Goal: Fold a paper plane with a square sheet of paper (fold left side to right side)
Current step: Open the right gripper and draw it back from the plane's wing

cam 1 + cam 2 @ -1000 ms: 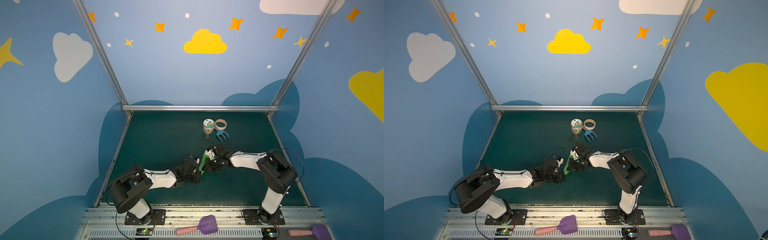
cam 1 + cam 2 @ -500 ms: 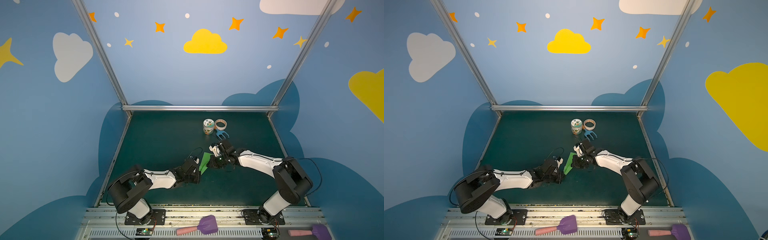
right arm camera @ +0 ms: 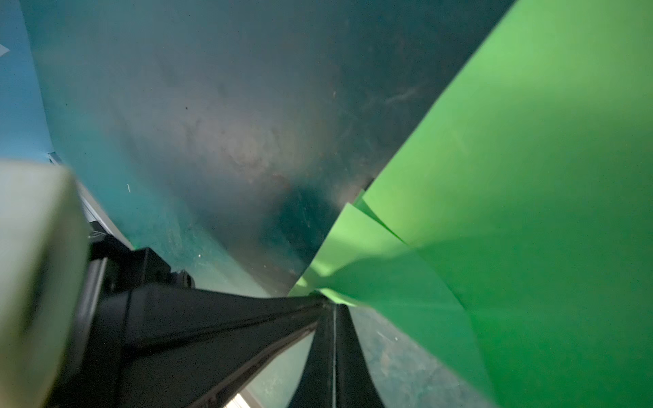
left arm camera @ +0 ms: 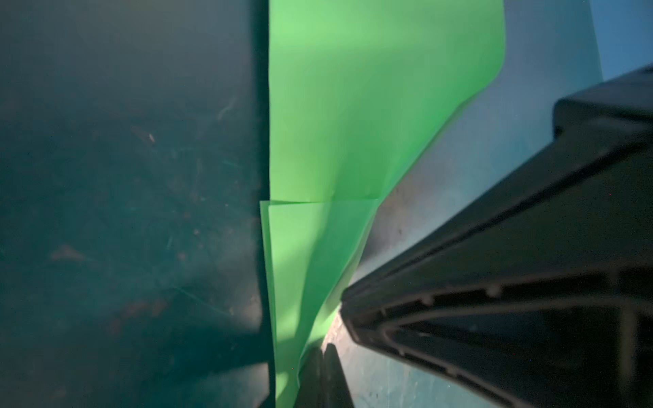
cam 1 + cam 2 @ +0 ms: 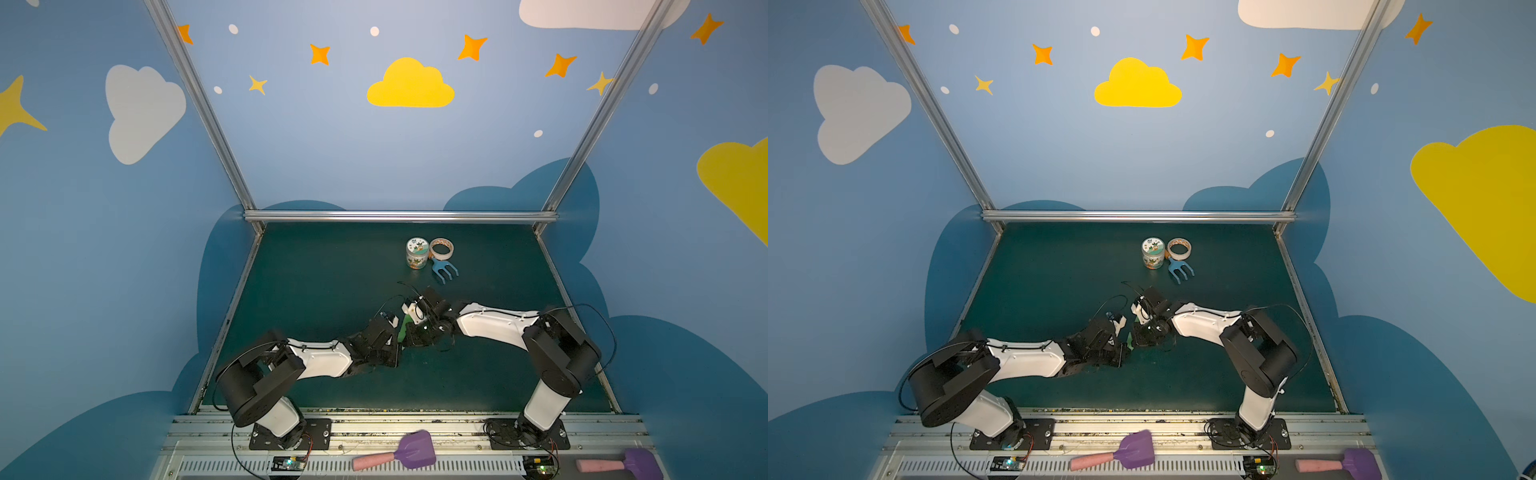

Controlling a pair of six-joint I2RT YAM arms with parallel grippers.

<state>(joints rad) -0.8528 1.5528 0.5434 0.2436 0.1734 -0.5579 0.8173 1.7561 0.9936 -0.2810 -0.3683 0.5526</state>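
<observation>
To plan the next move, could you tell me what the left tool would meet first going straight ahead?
The green paper, which the left tool pinches at its tip; the right tool sits close beside, depth unclear.

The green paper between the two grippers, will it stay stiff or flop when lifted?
Probably floppy: the green paper curves away where the left gripper pinches it. Likely very light, being one thin sheet. Its folded layers near the right gripper may stiffen it a little along the creases.
</observation>
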